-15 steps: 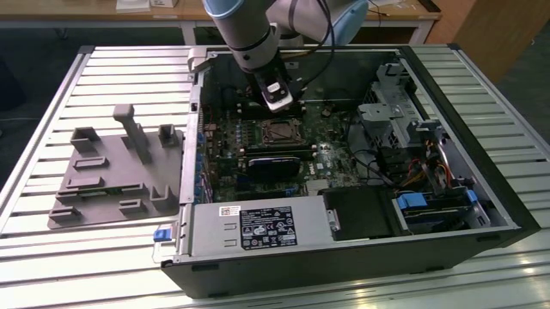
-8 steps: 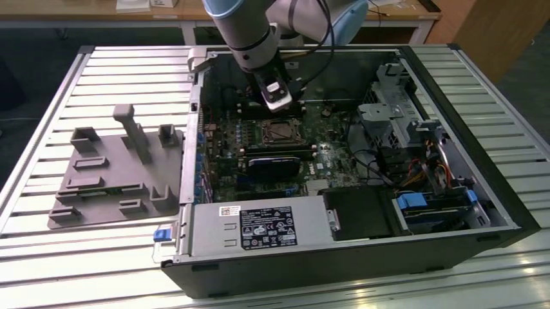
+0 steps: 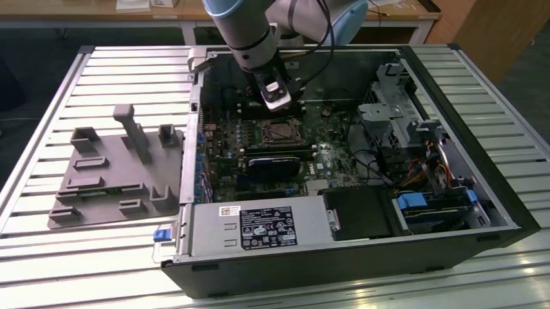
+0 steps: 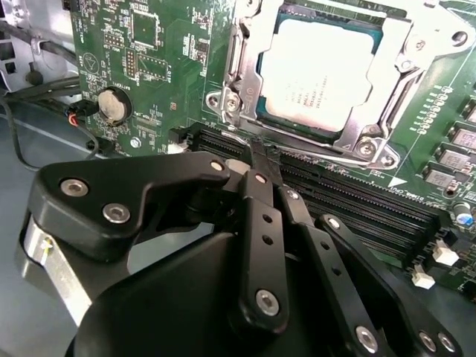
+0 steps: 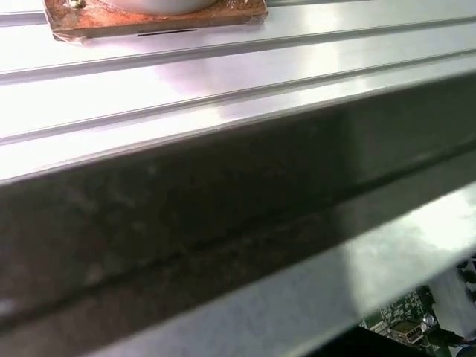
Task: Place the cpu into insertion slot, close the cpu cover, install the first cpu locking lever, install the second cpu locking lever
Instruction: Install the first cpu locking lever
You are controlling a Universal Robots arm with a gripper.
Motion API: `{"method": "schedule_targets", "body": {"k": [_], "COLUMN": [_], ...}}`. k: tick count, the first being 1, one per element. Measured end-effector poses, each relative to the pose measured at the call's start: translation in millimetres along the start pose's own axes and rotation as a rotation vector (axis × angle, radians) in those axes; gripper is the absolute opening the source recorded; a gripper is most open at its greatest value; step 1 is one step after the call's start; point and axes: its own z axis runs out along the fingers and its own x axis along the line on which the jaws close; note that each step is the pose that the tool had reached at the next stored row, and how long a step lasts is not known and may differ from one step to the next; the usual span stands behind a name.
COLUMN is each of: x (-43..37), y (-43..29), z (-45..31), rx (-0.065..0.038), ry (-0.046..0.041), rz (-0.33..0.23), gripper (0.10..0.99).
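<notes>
In the second wrist view the cpu (image 4: 320,71) lies flat in the insertion slot (image 4: 277,117), its silver top facing up. The cpu cover (image 4: 239,74), a silver metal frame, lies down around the chip. My gripper (image 4: 257,158) is shut with nothing between its black fingers (image 4: 256,223); the tips sit just beside the socket's near edge, over the long black memory slots (image 4: 349,201). In the exterior view the gripper (image 3: 276,103) hangs inside the open computer case, just behind the insertion slot (image 3: 277,132). Whether the locking levers are latched I cannot tell.
The open case (image 3: 344,257) lies on a slatted metal table (image 3: 69,270). A grey fixture plate (image 3: 112,174) with upright posts rests on the exterior view's left. Drive cages and cables (image 3: 413,141) fill the case's right side. A black card (image 3: 273,166) lies in front of the socket.
</notes>
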Motion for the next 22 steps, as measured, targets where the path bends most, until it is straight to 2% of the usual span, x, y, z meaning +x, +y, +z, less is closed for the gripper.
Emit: {"method": "schedule_targets", "body": {"k": [22], "x": [2.1], "y": [-1.7], "z": [6.5], "rx": [0.006], "ry": [-0.0045], "rz": [0.018], "gripper": [0.102]}}
